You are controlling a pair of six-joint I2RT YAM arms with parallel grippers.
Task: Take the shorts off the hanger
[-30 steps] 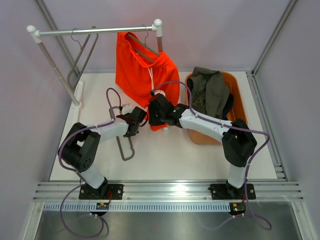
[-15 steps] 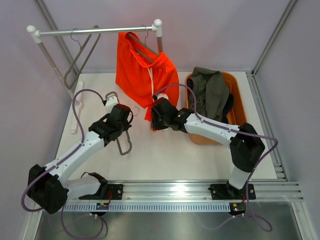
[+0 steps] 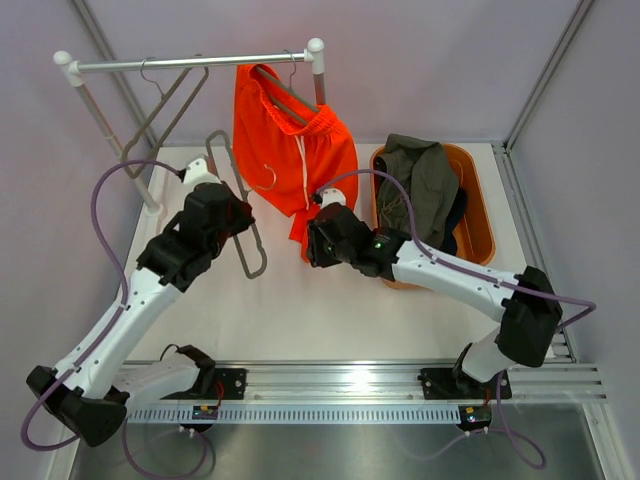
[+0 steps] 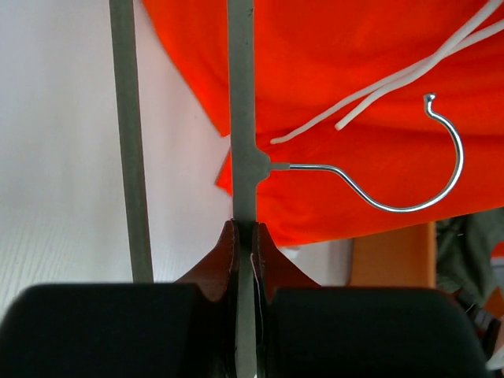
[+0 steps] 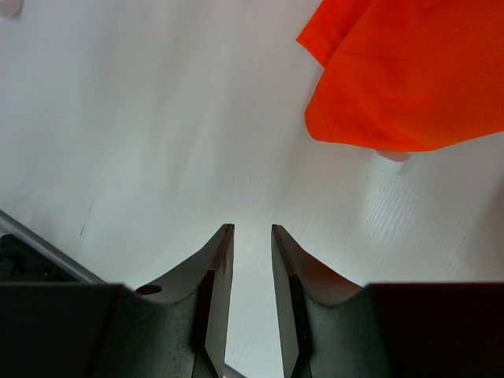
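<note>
The orange shorts (image 3: 290, 150) hang from a hanger on the rail, and they fill the upper right of the left wrist view (image 4: 354, 79). My left gripper (image 3: 238, 212) is shut on the bar of an empty grey hanger (image 3: 248, 250), held above the table left of the shorts. The bar (image 4: 241, 118) runs between the closed jaws and its wire hook (image 4: 409, 177) points toward the shorts. My right gripper (image 3: 309, 244) hovers low by the shorts' lower corner (image 5: 409, 71), open (image 5: 249, 228) with only white table between the fingers. Olive-grey shorts (image 3: 420, 180) and navy shorts (image 3: 457, 215) lie in the basket.
The orange basket (image 3: 478, 215) stands at the right of the table. The rack's rail (image 3: 190, 62) crosses the back, with another empty hanger (image 3: 165, 105) on it. Its white foot (image 3: 155, 190) stands at the left. Grey walls enclose the table.
My left arm has lifted the grey hanger off the table. The right gripper has shifted slightly nearer, staying by the shorts' hem.
</note>
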